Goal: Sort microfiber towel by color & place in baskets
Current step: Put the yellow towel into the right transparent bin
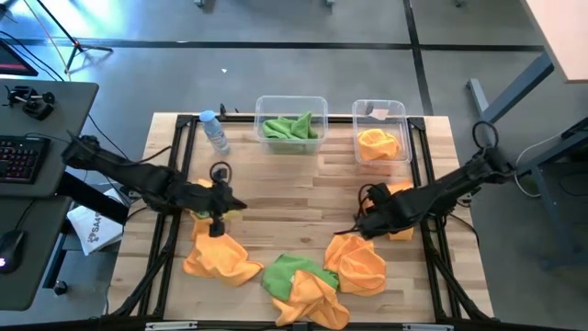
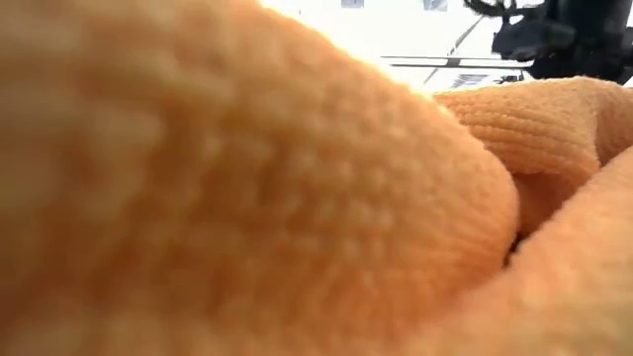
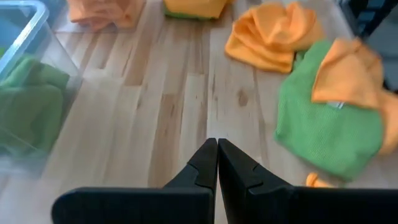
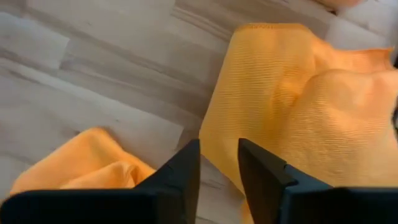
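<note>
The robot has two thin black arms made of round, chunky parts joined together. Black cables loop out near each wrist. The left black two-finger hand (image 3: 217, 163) has flat, pointed fingers with a small notch in each. The right black two-finger hand (image 4: 219, 163) has smooth, wedge-shaped fingers, wider at the bottom.

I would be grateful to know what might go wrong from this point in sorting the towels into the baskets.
1. The right gripper stands slightly open over an orange towel's edge; a shallow pinch there may slip.
2. The loose green towel lies tangled under an orange towel at the front, so a grab could lift both colours together.
3. The water bottle stands beside the wider basket; the left arm might knock it.
</note>
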Tool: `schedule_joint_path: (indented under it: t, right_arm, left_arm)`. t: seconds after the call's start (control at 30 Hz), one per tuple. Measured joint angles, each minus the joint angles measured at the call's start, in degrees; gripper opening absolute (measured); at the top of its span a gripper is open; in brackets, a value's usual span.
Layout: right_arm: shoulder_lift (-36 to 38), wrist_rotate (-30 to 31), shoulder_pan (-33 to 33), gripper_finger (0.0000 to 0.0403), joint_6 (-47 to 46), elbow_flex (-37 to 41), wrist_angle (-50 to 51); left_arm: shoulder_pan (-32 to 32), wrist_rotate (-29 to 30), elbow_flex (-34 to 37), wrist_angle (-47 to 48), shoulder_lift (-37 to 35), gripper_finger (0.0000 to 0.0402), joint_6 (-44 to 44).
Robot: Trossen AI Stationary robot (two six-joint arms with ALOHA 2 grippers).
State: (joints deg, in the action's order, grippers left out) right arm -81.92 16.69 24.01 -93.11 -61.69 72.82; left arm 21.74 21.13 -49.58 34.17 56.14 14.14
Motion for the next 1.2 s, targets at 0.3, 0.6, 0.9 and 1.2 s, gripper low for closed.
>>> schedule_joint_path:
  t: [0.3, 0.6, 0.9, 1.2]
  right_arm:
    - [-8.75, -5.86, -2.94, 0.0133, -0.91, 1.02, -2.4]
    - [-11.07, -10.82, -3.74, 0.0049, -0.95, 6.78, -7.88]
    - [-10.53, -6.98, -2.93, 0.0003, 1.14, 3.43, -8.46]
    - [-4.27, 11.23, -0.32, 0.0001, 7.62, -8.42, -7.62]
  left_arm:
    - [0.0, -5.13, 4.54, -6.01, -4.61, 0.0, 2.18]
    - [0.0, -7.11, 4.54, -6.03, -4.61, 0.0, 0.9]
    - [0.0, -7.09, 4.54, -6.03, -4.59, 0.0, -0.86]
    - [0.0, -4.08, 4.54, -7.45, -4.57, 0.0, -0.88]
